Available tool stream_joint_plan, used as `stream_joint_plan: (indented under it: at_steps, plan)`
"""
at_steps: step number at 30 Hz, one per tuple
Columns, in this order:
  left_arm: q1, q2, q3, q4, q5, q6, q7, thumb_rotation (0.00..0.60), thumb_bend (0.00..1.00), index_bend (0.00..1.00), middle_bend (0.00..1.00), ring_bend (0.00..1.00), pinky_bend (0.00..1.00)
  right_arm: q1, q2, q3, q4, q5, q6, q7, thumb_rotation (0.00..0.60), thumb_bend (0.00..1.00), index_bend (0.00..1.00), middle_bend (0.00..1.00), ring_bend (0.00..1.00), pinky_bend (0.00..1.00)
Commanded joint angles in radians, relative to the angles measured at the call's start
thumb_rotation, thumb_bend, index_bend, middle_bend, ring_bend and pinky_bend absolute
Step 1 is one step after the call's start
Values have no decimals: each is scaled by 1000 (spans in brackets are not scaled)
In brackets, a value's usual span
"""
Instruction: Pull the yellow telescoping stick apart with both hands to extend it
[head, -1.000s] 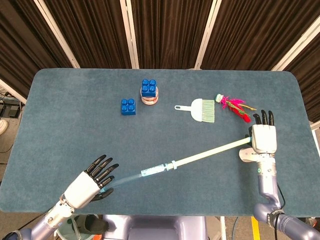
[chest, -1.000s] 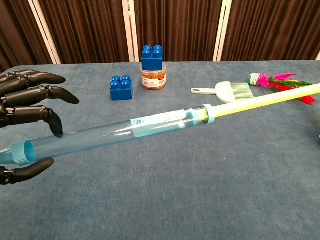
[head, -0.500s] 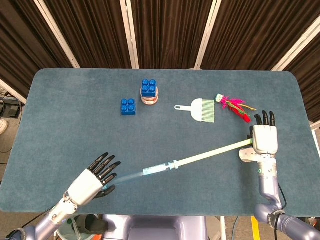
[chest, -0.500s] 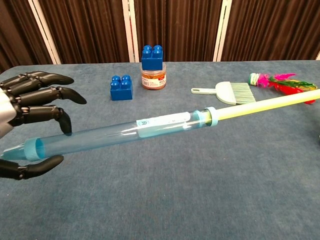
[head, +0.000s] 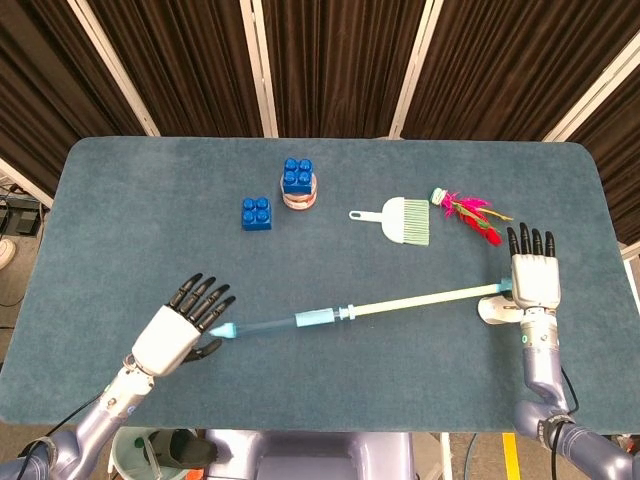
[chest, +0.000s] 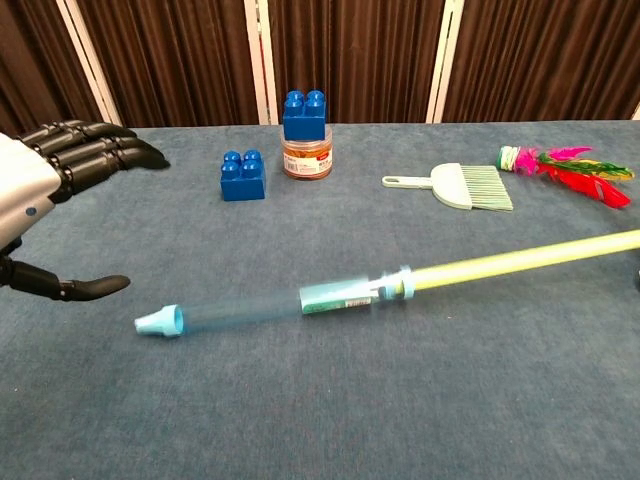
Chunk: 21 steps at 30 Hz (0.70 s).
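The telescoping stick (head: 400, 303) lies extended on the blue table, a clear blue tube at its left and a thin yellow rod at its right. It looks blurred in the chest view (chest: 480, 264). My left hand (head: 178, 333) is open with fingers spread, just left of the tube's capped tip and apart from it; the chest view shows this hand (chest: 40, 190) above the table. My right hand (head: 534, 280) has its fingers straight, and the rod's right end lies against its thumb side. No finger is seen wrapped around the rod.
A loose blue brick (head: 256, 213) and a second blue brick (head: 297, 176) stacked on a small jar (chest: 306, 158) stand at the back left. A small mint brush (head: 400, 220) and a pink feather shuttlecock (head: 468, 212) lie at the back right.
The left hand has let go of the tube and moved forward. The stick has dropped from its raised tilt onto the table. The right hand has shifted slightly right.
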<state>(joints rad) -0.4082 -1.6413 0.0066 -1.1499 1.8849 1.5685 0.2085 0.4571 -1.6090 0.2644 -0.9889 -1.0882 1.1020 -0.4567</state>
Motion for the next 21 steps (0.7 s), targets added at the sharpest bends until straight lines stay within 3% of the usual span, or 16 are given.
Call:
stream_joint_plan:
  at_steps: [1, 7, 13, 14, 15, 18, 21]
  plan:
    - [9, 2, -27, -1, -43, 1, -3, 600, 67, 68, 127, 87, 131, -8, 22, -16, -40, 31, -11, -71, 600, 68, 0, 0, 0, 1]
    - [24, 13, -65, -9, -76, 49, 20, 600, 65, 49, 116, 84, 131, -28, 84, -40, -179, 86, 10, -228, 600, 26, 0, 0, 0, 0]
    - [55, 63, -60, -56, -84, 91, 26, 600, 65, 49, 58, 58, 131, -65, 174, -65, -372, 106, 119, -369, 600, 0, 0, 0, 0, 0]
    - [64, 76, -55, -73, -88, 95, 28, 600, 65, 49, 51, 56, 131, -78, 192, -68, -412, 82, 148, -347, 600, 0, 0, 0, 0, 0]
    - [98, 104, -41, -106, -107, 113, 9, 600, 65, 49, 44, 55, 131, -114, 222, -69, -498, -45, 236, -192, 600, 0, 0, 0, 0, 0]
    - [141, 165, -12, -186, -145, 101, -2, 600, 65, 47, 27, 40, 131, -180, 263, -124, -517, -256, 359, 74, 600, 0, 0, 0, 0, 0]
    - [175, 232, 10, -279, -224, 33, 59, 600, 52, 19, 8, 17, 129, -222, 288, -166, -521, -349, 418, 223, 600, 0, 0, 0, 0, 0]
